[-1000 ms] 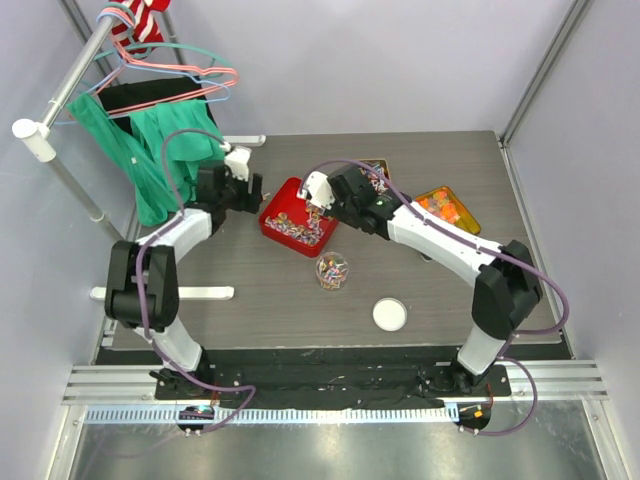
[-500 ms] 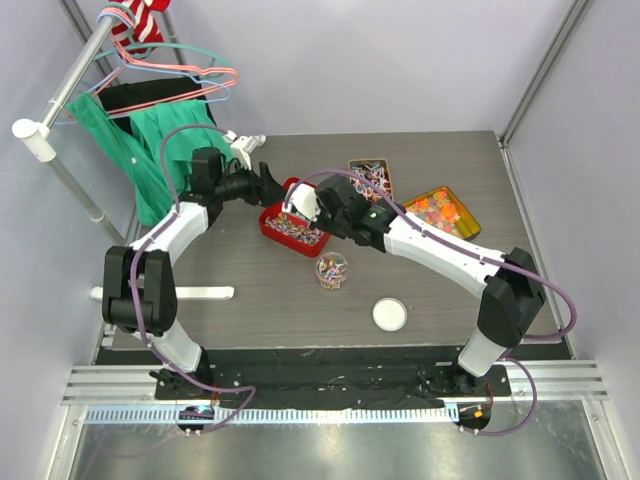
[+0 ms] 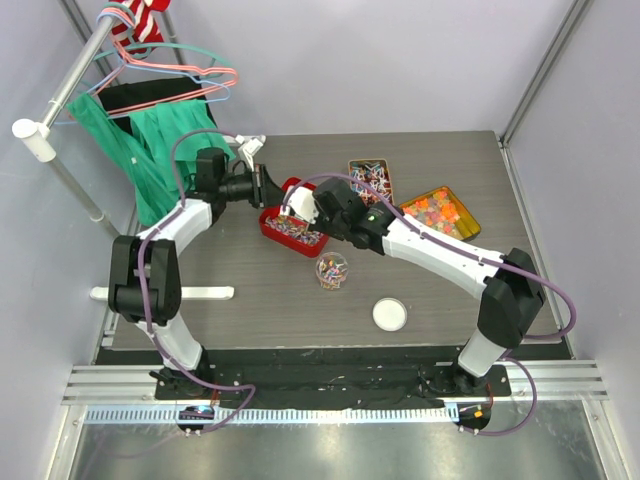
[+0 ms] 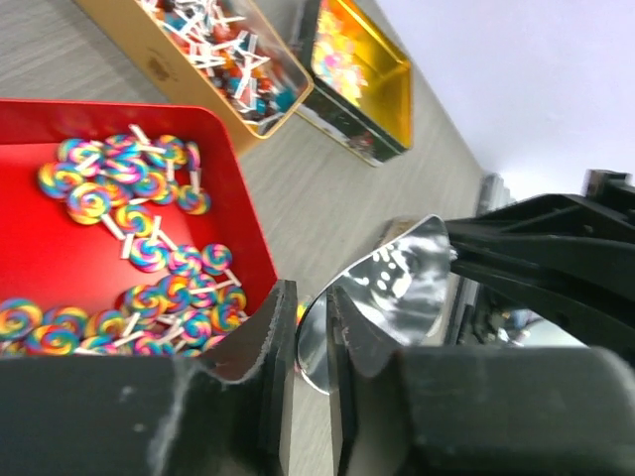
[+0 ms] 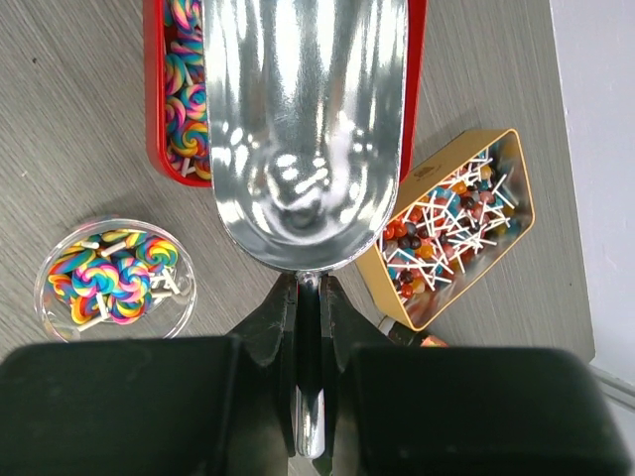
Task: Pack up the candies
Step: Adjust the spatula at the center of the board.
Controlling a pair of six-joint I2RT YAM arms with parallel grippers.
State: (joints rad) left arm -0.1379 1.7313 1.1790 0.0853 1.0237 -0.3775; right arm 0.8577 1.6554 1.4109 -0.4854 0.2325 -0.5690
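The candies [image 3: 293, 231] are rainbow-swirl sweets on short sticks, heaped in a red tray [image 3: 267, 222] at mid-table. They cover only part of the tray's floor [image 4: 129, 208] in the left wrist view. My right gripper [image 5: 310, 297] is shut on the handle of a shiny metal scoop [image 5: 303, 129], which hangs empty over the tray [image 5: 152, 119]. My left gripper [image 4: 308, 297] is above the tray, its jaws drawn to a narrow slit astride the scoop's rim. A small clear round container [image 3: 332, 270] in front of the tray holds some candies [image 5: 114, 278].
A white lid [image 3: 390, 314] lies near the front. Two gold tins of other sweets [image 3: 370, 178] [image 3: 440, 210] stand behind and right of the tray. A rail with hangers and green cloth [image 3: 150, 150] borders the left edge.
My left gripper swung in to the scoop's rim and closed from wide to a narrow slit. The right arm moved the scoop left over the tray.
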